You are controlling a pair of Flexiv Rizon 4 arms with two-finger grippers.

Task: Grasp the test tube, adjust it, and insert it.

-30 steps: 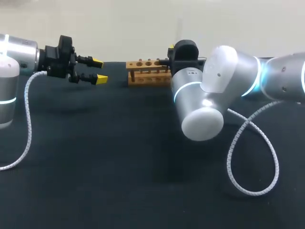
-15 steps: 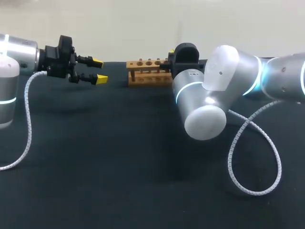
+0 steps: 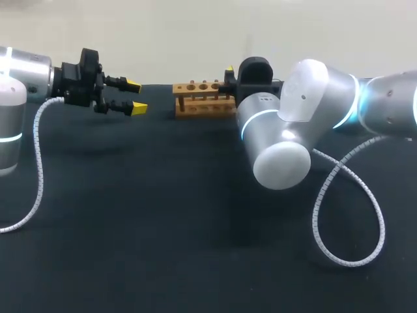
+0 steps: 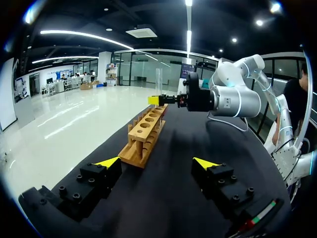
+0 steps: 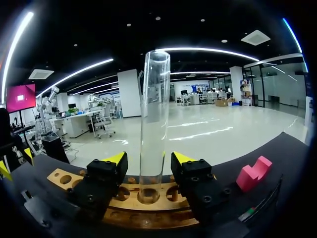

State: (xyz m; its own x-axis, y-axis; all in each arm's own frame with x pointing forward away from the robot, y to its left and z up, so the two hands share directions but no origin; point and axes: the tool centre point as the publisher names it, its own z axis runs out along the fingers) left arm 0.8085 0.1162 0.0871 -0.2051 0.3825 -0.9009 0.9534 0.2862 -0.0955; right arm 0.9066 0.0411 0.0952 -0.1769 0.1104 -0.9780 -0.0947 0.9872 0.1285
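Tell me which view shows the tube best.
The right wrist view: the tube stands upright, close up, between the fingers of the right gripper, its base in a rack hole. The left wrist view shows it small and far, at the rack's end. In the head view I cannot make it out.

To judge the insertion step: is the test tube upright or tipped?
Upright. The test tube stands vertical, with its lower end seated in a hole of the wooden rack. The left wrist view also shows it straight.
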